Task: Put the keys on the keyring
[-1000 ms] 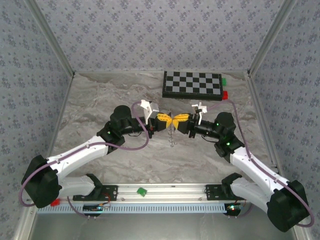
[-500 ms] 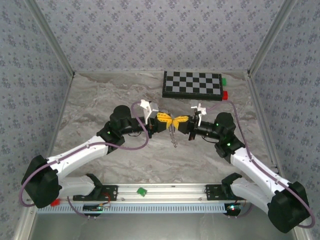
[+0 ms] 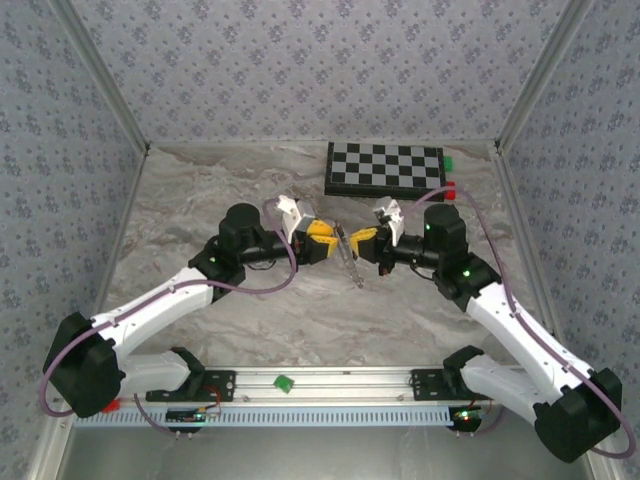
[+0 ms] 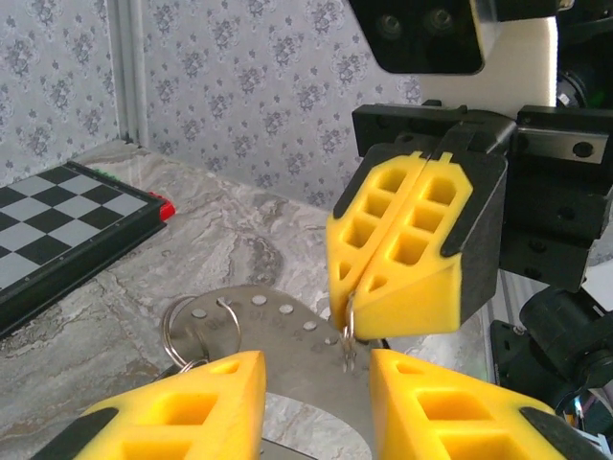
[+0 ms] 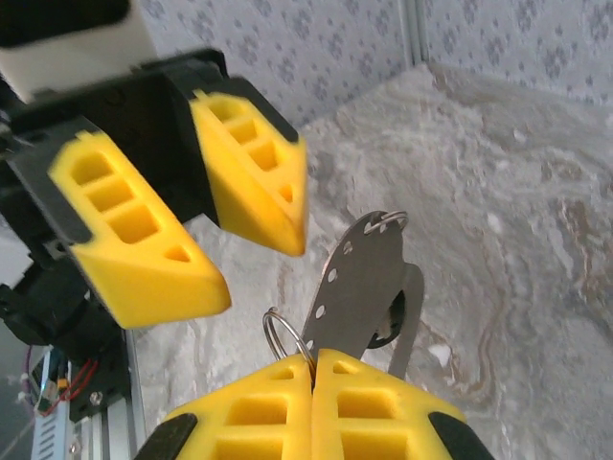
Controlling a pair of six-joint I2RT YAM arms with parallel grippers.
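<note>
My right gripper [image 5: 313, 356] is shut on a small split keyring [image 5: 283, 328], pinching it at the fingertips above the table. From the ring hang the keys [image 5: 362, 273]: a flat silver piece with a row of holes and a thinner strip behind it. A second wire ring [image 5: 388, 221] sits at the far end of that piece. My left gripper [image 4: 316, 369] is open, its yellow fingers [image 4: 182, 402] just short of the flat piece, not touching it. From above, the left gripper [image 3: 325, 240] and right gripper [image 3: 362, 243] face each other mid-table, with the keys [image 3: 351, 265] dangling between them.
A chessboard [image 3: 385, 168] lies at the back of the marble table [image 3: 200, 200], with a red block [image 3: 450, 190] and a green block [image 3: 449, 160] at its right end. Another green block [image 3: 284, 381] sits on the front rail between the arm bases.
My left gripper has opened and let go of the ring. My right gripper has closed on it. My right wrist has turned, and the keys now hang tilted.
</note>
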